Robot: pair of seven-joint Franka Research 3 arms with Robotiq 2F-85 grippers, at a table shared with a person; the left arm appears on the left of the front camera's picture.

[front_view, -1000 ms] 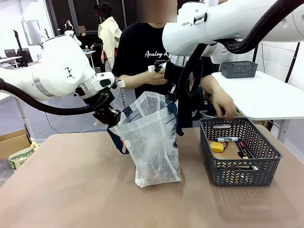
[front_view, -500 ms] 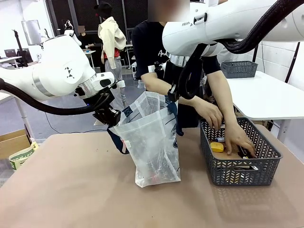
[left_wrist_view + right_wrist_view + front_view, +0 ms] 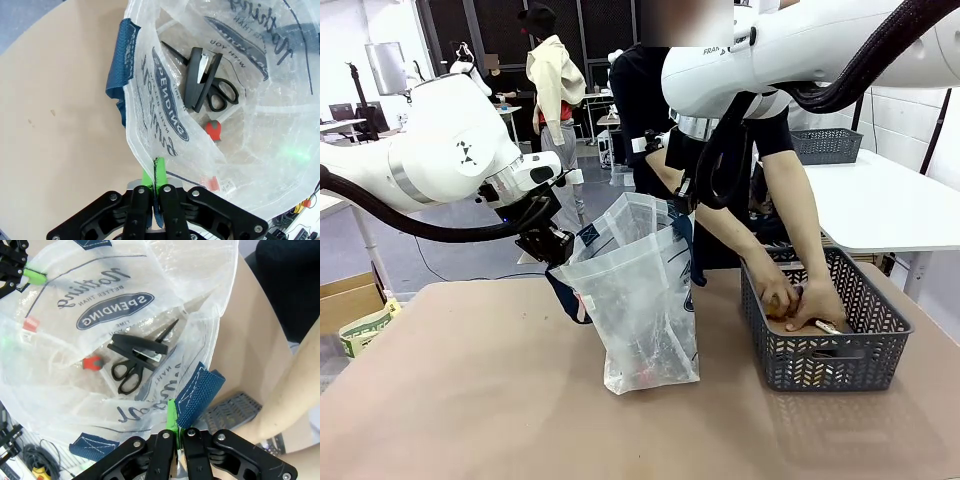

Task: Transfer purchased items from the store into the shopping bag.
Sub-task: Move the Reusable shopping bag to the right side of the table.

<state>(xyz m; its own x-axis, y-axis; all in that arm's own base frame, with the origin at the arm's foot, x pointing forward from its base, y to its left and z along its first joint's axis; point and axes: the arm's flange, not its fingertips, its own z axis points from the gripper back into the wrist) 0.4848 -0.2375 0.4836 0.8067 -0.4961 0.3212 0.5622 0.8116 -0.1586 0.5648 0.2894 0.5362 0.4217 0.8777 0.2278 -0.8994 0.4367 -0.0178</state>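
The left claw (image 3: 156,180) and right claw (image 3: 179,427) each pinch the shopping bag (image 3: 638,300) rim, so its mouth gapes open on the worktop (image 3: 470,380). The person's hands (image 3: 817,303) dig in the basket (image 3: 830,365) beside it.

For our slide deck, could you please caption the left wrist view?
Fingers of the left gripper pinch the shopping bag rim; scissors and a black stapler lie inside.
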